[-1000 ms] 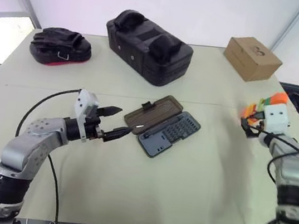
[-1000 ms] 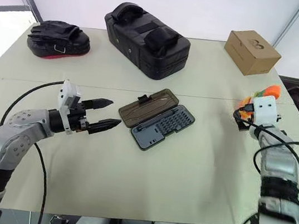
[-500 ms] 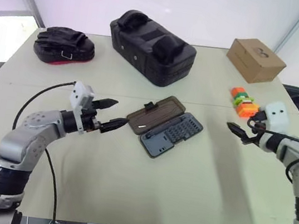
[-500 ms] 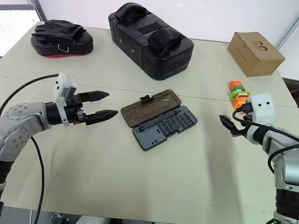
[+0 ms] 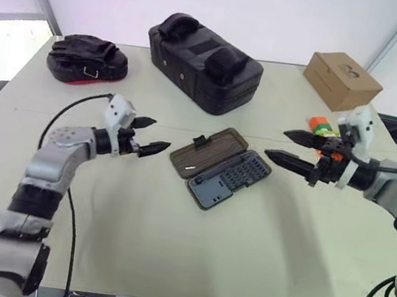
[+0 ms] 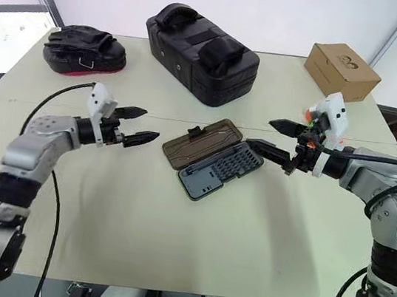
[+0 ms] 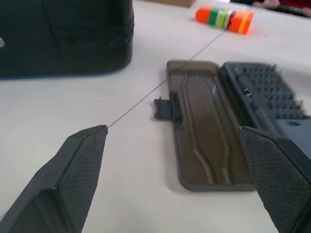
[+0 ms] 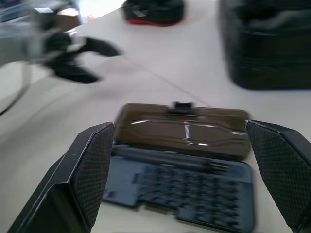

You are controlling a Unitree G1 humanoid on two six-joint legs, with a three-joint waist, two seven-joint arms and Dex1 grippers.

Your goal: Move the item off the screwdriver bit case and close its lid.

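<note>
Much table [image 5: 169, 245] around case [image 5: 231, 177] edges, lid [image 5: 204, 151] flat

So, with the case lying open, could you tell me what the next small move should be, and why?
Probably ease the left gripper forward to the latch edge of the smoky brown see-through lid, ready to fold it over the blue-grey bit tray. The orange-and-green striped item lies on the table apart from both, the lid lies flat open, and this open gripper points at it.
</note>
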